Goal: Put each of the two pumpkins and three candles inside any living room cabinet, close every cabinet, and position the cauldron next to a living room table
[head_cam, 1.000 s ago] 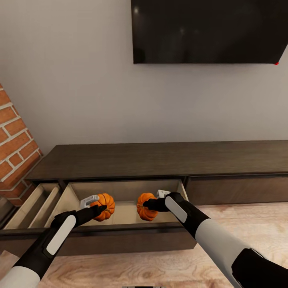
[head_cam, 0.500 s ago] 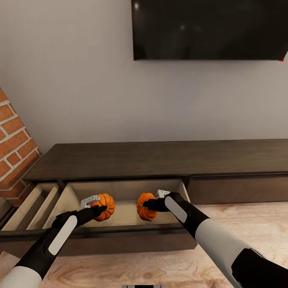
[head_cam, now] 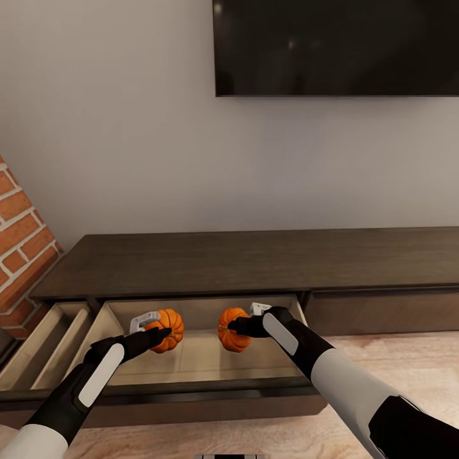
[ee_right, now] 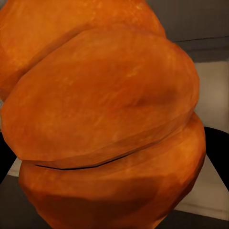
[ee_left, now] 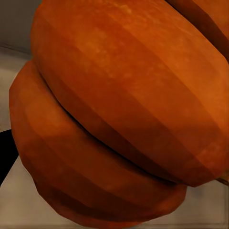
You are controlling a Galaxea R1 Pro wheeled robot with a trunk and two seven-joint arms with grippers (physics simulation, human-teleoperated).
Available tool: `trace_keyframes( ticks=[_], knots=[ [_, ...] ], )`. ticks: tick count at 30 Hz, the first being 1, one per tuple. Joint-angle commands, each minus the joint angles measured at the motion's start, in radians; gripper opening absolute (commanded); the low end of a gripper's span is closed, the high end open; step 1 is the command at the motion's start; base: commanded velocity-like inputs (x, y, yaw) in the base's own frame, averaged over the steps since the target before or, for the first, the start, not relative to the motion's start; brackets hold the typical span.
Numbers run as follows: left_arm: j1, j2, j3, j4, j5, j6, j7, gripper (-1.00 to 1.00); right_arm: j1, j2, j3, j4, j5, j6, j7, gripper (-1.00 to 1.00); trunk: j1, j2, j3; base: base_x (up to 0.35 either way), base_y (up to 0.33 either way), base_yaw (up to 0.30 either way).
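Note:
Two ribbed orange pumpkins hang over the open middle drawer of the long dark-brown cabinet [head_cam: 255,258]. My left gripper [head_cam: 155,326] is shut on the left pumpkin [head_cam: 167,329]; up close in the left wrist view the pumpkin [ee_left: 119,114] shows as orange ribs. My right gripper [head_cam: 241,322] is shut on the right pumpkin [head_cam: 232,330], which looms large in the right wrist view as well [ee_right: 105,119]. Both pumpkins are above the drawer's pale beige floor [head_cam: 197,354]. The candles, cauldron and table are out of view.
A second drawer [head_cam: 44,341] stands open at the left, next to a brick wall [head_cam: 19,245]. A black TV [head_cam: 338,48] hangs on the grey wall above the cabinet. Wood floor [head_cam: 395,357] lies at the right, in front of a closed drawer front [head_cam: 382,309].
The head view has shifted slightly, so the cabinet sits a little lower. Both grippers still hold their pumpkins over the drawer in about the same place.

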Motion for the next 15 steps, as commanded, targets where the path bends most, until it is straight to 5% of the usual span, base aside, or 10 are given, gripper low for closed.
trace_keyframes(
  ticks=[1, 15],
  knots=[
    [-0.001, 0.001, -0.003, -0.001, 0.01, 0.002, 0.011, -1.0, -0.001, -0.001, 0.004, -0.002, -0.011, 0.0, -0.012, -1.0, 0.0, 0.0, -0.001, 0.016, 0.002, 0.0],
    [-0.001, 0.001, -0.005, 0.011, 0.009, 0.002, 0.011, -1.0, -0.001, 0.0, 0.004, 0.015, -0.011, 0.0, -0.012, -1.0, 0.001, -0.001, -0.013, 0.002, 0.0, 0.0]
  ],
)
